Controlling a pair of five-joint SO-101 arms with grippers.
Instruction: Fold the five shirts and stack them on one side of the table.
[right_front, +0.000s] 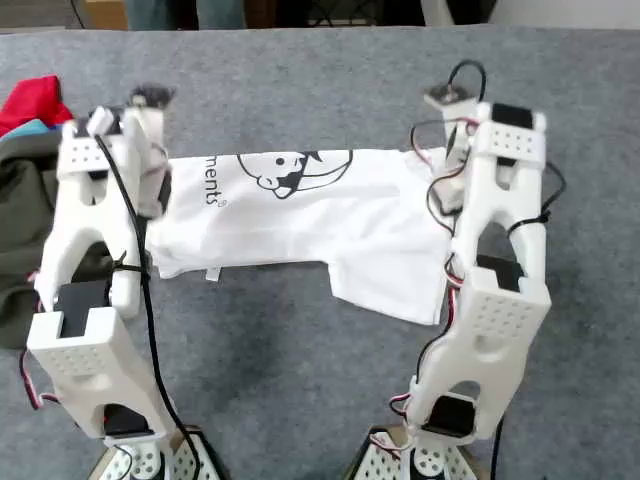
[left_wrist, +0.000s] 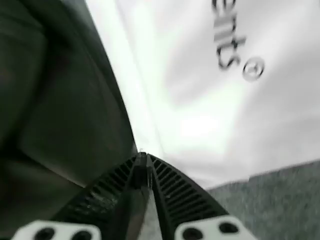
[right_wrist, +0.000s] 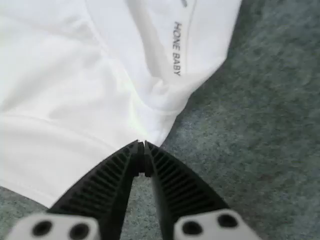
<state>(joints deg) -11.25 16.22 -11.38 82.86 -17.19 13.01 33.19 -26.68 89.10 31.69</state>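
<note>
Left jaws and right jaws are each shut empty, tips together, over an edge of the white shirt (right_front: 300, 215) lying spread between them on the table (right_front: 300, 390).

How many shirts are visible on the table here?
4: white shirt spread at centre; red shirt, teal shirt, dark shirt heaped at left edge. Others may be hidden.

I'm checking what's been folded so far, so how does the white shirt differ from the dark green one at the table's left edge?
The white shirt lies spread out across the middle of the grey table; the dark green shirt sits bunched up at the left edge. The white shirt carries a black drawing and lettering; the dark green shirt shows no print. Both rest on the table, and neither is neatly folded.
</note>
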